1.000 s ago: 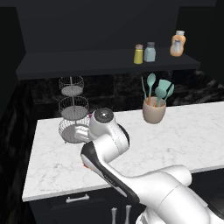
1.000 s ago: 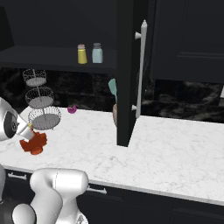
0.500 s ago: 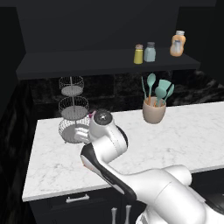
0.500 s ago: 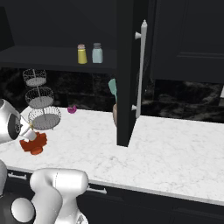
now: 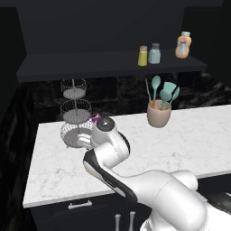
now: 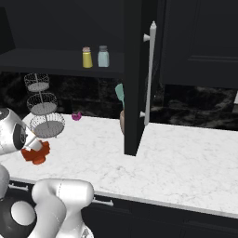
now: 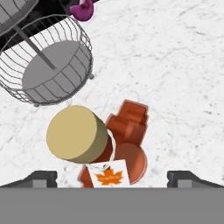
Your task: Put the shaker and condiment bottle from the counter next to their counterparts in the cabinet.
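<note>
The tool (image 7: pixel 111 179) hangs over the sauce bottle (image 7: pixel 107 146) with its two dark tips spread wide, one on each side and neither touching it. The bottle stands on the white marble tabletop (image 7: pixel 175 78), seen from above: a yellowish cap (image 7: pixel 75 132), a red-brown body and a white label with an orange leaf (image 7: pixel 107 176). Just beside it sits the bottom basket of a tiered wire stand (image 7: pixel 46 70), and past that a small purple thing (image 7: pixel 82 9). In the right base view the bottle (image 6: pixel 36 152) shows at the tabletop's near left edge. The yellow-green shaker (image 5: pixel 142 55) is up on the dark cabinet shelf (image 5: pixel 90 63), right beside the pale blue shaker (image 5: pixel 154 53); the orange bottle (image 5: pixel 182 45) stands further right. A pot of utensils (image 5: pixel 159 110) sits on the tabletop below
</note>
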Motion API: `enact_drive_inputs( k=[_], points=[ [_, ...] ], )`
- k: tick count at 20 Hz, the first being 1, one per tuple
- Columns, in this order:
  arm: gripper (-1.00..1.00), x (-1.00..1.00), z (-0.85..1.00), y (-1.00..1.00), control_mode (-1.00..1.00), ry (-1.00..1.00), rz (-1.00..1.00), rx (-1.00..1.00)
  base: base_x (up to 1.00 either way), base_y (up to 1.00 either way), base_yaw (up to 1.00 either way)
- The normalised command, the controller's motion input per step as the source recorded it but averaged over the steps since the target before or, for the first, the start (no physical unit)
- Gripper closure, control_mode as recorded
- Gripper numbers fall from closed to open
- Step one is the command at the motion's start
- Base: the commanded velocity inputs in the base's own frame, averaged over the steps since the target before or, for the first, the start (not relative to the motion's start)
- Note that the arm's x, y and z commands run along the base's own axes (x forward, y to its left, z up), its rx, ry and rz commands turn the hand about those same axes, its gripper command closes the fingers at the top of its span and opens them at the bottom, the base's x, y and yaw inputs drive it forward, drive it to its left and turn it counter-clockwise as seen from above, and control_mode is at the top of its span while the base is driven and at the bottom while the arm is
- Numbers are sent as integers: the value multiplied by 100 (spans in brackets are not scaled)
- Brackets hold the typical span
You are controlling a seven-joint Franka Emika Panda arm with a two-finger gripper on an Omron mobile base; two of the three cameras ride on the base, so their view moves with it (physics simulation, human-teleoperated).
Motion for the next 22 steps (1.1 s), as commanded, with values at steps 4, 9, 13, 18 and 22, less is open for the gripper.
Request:
enact_drive_inputs(
  k=[4,9,13,18,22],
  points=[
    [-100,15,-19,0,-100,2,0,0,0,0,0],
    [-100,15,-21,4,-100,2,0,0,0,0,0],
    [100,21,-21,18,-100,4,0,0,0,0,0],
    [100,26,-18,0,-100,5,-1,1,0,0,0],
    [100,14,-14,0,-100,3,0,1,0,0,0]
  ],
)
